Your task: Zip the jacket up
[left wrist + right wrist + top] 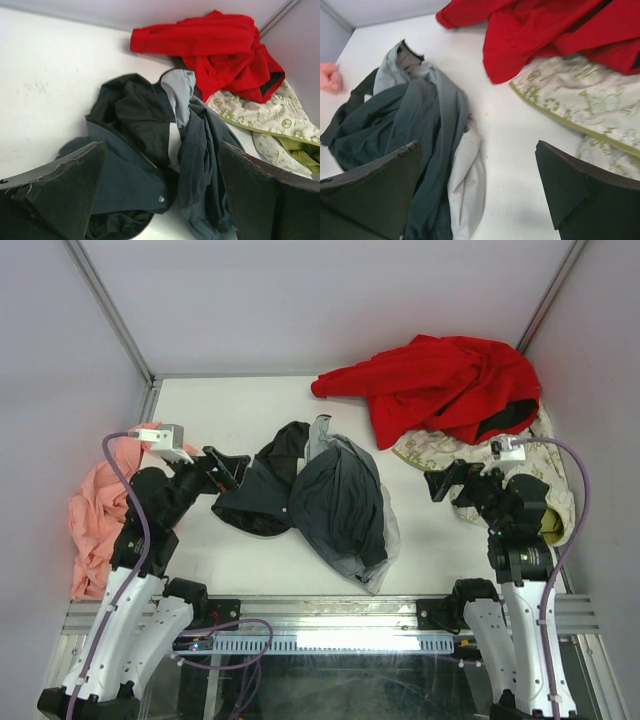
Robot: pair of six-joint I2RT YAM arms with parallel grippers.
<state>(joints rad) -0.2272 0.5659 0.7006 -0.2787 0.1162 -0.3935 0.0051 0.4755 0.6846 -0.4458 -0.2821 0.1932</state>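
The jacket (320, 495) lies crumpled in a heap mid-table, dark charcoal with light grey parts and black lining. In the left wrist view (150, 160) a short run of zipper teeth and a metal snap show on its dark front edge. In the right wrist view (415, 125) its grey sleeve and pale panel show. My left gripper (225, 468) is open well above the jacket's left edge, holding nothing. My right gripper (442, 483) is open to the jacket's right, apart from it, over bare table and the edge of a cream patterned cloth.
A red garment (440, 385) lies at the back right, over a cream patterned cloth (540, 475) under my right arm. A pink cloth (95, 520) hangs at the left table edge. Grey walls close in the back and sides.
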